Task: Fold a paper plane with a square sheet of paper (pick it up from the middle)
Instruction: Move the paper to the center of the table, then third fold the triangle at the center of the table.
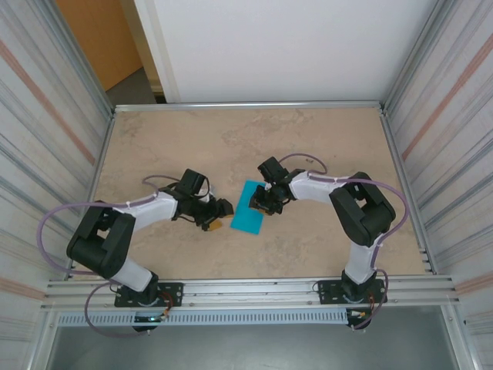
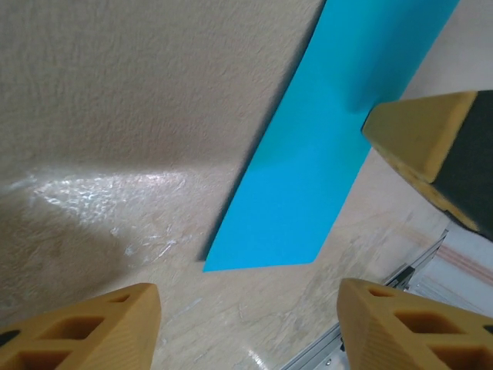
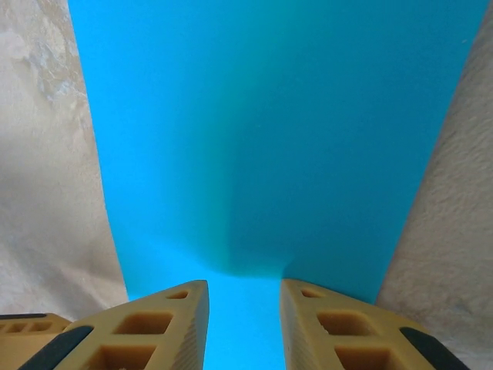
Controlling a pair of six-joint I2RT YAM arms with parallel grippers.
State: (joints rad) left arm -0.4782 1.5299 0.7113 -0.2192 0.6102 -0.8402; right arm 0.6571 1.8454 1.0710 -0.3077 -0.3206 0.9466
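Observation:
The square sheet of paper (image 1: 248,216) lies turquoise-blue on the table's middle. My right gripper (image 1: 266,203) stands over its right half. In the right wrist view the right gripper (image 3: 243,297) is open by a narrow gap, its fingertips down on the sheet (image 3: 262,131), which humps up a little ahead of them. My left gripper (image 1: 221,213) sits just left of the sheet. It is open (image 2: 246,308) with only bare table between its fingers, and the sheet's near corner (image 2: 308,177) lies ahead. A right finger (image 2: 427,146) rests on the sheet's far side.
A beige stone-look table (image 1: 177,146) is bordered by a metal rail (image 1: 246,287) at the near edge. Ribbed panels (image 1: 46,116) wall the left and right sides. A white board (image 1: 285,46) stands at the back.

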